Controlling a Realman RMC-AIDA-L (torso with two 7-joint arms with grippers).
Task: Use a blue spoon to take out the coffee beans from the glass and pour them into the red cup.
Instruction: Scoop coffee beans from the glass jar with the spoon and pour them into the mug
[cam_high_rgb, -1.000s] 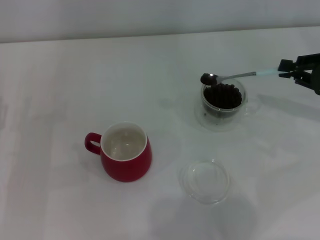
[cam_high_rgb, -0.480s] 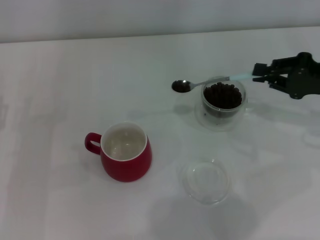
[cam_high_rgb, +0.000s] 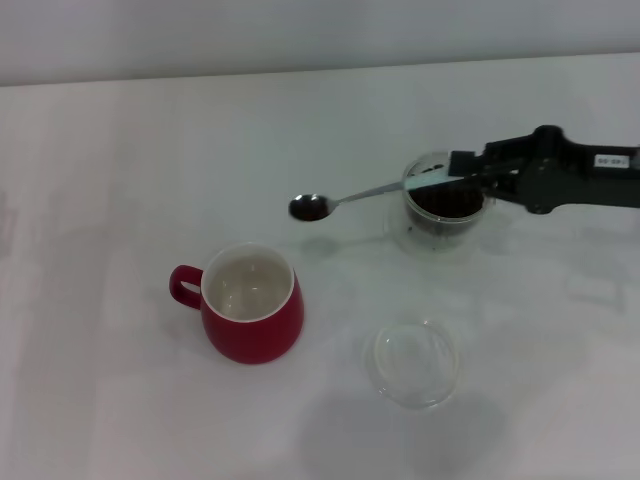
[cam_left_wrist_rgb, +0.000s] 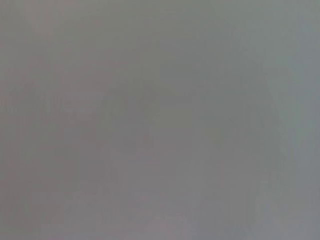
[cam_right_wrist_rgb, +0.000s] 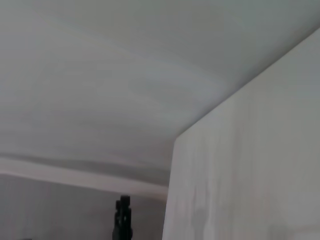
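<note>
Midway, my right gripper (cam_high_rgb: 470, 172) clamps the blue spoon (cam_high_rgb: 375, 191) (level, loaded): any tilt spills coffee beans (cam_high_rgb: 308, 207) short of the red cup (cam_high_rgb: 250, 315).

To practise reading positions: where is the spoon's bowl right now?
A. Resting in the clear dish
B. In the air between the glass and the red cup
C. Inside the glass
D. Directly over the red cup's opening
B: the head view shows the spoon held by the right claw, its bowl past the glass but not yet over the red cup.
</note>
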